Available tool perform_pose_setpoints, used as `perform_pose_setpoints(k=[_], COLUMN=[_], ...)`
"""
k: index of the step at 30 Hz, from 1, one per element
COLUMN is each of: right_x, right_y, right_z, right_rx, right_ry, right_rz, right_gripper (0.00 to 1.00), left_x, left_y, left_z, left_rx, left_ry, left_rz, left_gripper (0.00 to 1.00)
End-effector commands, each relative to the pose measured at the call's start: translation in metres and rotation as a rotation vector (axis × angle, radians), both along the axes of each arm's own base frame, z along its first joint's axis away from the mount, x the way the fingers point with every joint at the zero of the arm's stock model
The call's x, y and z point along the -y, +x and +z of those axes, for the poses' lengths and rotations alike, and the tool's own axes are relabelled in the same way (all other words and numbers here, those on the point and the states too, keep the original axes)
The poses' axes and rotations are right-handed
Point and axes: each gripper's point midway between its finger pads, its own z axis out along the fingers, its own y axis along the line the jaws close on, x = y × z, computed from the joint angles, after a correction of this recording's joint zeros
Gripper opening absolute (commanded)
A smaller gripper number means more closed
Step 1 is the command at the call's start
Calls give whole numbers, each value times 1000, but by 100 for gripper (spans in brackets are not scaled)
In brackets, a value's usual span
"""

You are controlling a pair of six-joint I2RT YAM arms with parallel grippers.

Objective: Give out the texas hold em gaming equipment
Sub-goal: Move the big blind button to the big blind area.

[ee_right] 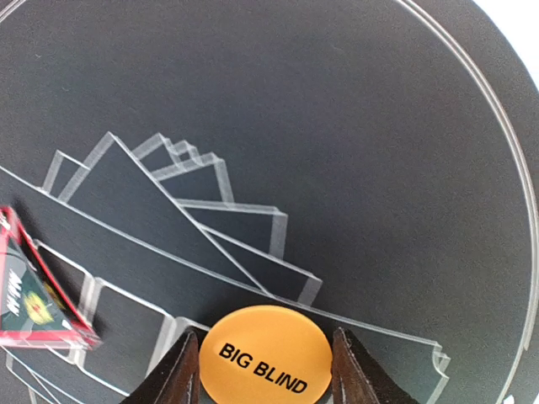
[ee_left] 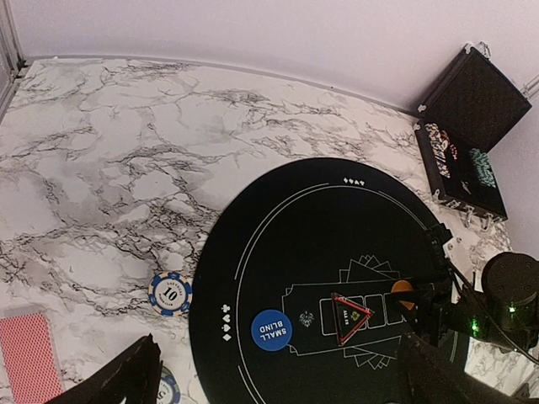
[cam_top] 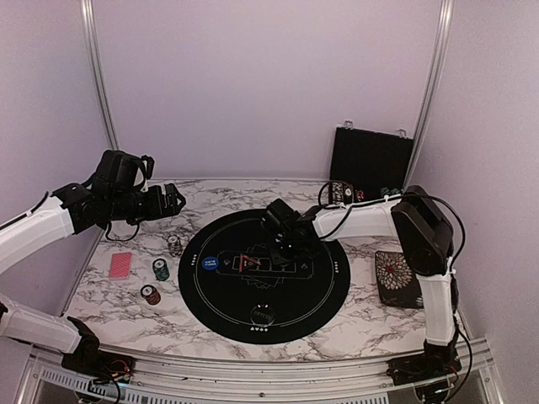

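Observation:
An orange Big Blind button (ee_right: 263, 358) lies on the round black mat (cam_top: 320, 282), and my right gripper (ee_right: 263, 374) is shut on it, one finger against each side. In the top view that gripper (cam_top: 290, 251) is low over the mat's middle. A red-edged triangle marker (cam_top: 246, 263) and a blue Small Blind button (ee_left: 271, 330) lie just left of it. A black button (cam_top: 262, 314) sits at the mat's near edge. Three chip stacks (cam_top: 160, 269) and a red-backed card (cam_top: 120, 266) rest on the marble left of the mat. My left gripper (cam_top: 175, 202) hangs open and empty above the table's far left.
The black chip case (cam_top: 370, 164) stands open at the back right, chips showing inside (ee_left: 442, 147). A floral black pad (cam_top: 397, 276) lies right of the mat. Metal frame posts rise at both back corners. A blue-and-white chip (ee_left: 170, 293) sits by the mat's left rim.

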Motion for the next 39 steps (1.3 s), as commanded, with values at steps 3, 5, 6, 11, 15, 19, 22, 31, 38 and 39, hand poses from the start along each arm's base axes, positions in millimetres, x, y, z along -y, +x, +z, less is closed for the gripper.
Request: perform_pose_setpoints(k=[3,5,6,11,15,19,22,31,38,39], right_x=[56,68,74,101,118,125,129,145,140,138], right_y=[-17,-22,-24,-31,-35,-36,-35,-35,-32,-31], right_z=[-14,-16,-14,-16,-17,-18,-18,-19,-15,-14], right_rx=[-45,-52,-51,-61,-65,-67,-67,-67,-67,-68], right_ry=[-63,-66,-60,-60,-60,-62,-67,-82,-63,-60], right_rz=[-93,-113,-123,-173,-200,-209,-215,-243,-234,-231], right_gripper=[49,49,49,49,49,49,49,49,51,52], left_x=[4,5,5,7,8,9,9,8,8,8], left_y=[6,7,7,8,9,9,9,9,8,8], left_z=[7,6,6,4,4,4,3,4,4,4], left_rx=[12,11,9,1,1,-1,-4,-1,-2,-1], left_ry=[-22,-24,-25,-29,-33,-36,-36,-39,-39,-38], left_rz=[-7,-8,-8,-11,-11,-11,-11,-7,-6,-6], left_gripper=[99,99,99,99,99,99,99,99,99,99])
